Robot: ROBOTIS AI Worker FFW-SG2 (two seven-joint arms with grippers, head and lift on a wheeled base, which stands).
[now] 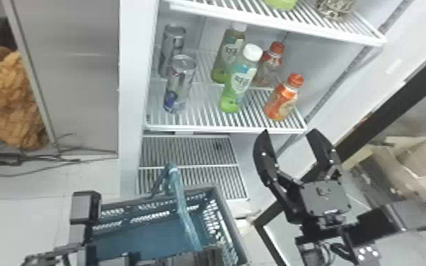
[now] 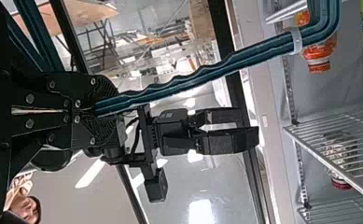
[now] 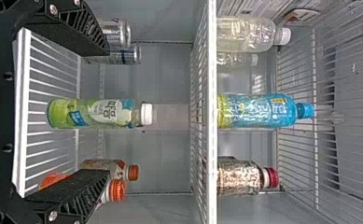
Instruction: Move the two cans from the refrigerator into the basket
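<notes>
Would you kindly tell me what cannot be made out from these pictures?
Rear can: part of its lower body, behind the front can, head view.
Both cans' bases: behind a finger of the right claw, right wrist view.
Basket: its near side, cut off by the head view's bottom edge.
Handle: the part held between the left claw's fingers, left wrist view.

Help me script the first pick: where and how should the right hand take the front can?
Best gripped, I think, around mid-height: the front can stands upright with straight sides. Bring the right hand in level over the front edge of the shelf, a finger on each side; the other can stands behind it.
</notes>
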